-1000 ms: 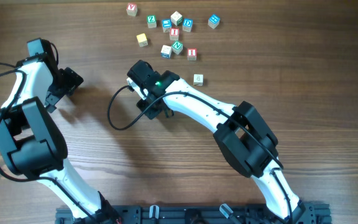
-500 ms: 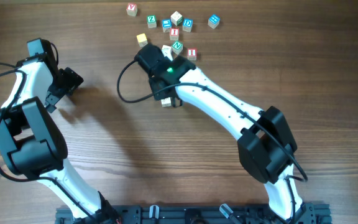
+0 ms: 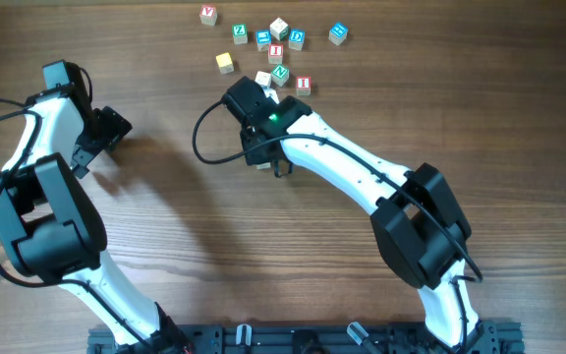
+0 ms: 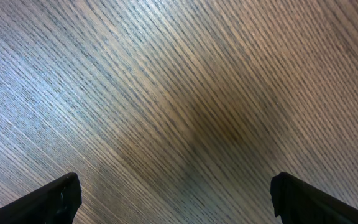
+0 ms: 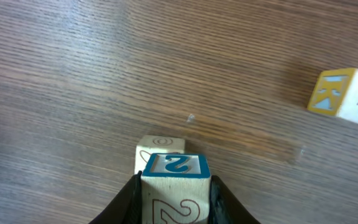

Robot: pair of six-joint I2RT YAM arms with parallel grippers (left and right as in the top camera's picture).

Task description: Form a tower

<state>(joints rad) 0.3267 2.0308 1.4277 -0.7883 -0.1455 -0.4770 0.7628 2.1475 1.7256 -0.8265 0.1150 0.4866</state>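
Tower not up yet, we reckon: right claw [image 5: 175,202] grips the "2" cube [image 5: 176,167] for stacking, left claw [image 4: 176,202] open, parked clear.

Table [image 3: 165,216] is brown wood, strong straight grain, satin-ish with a bit of glare. The cube with the blue 2 [image 5: 176,167] and the loose cubes [image 3: 225,63] look like pale raw wood, matt, with painted faces. Arms [image 3: 340,171]: smooth white plastic shells, matt black joints.
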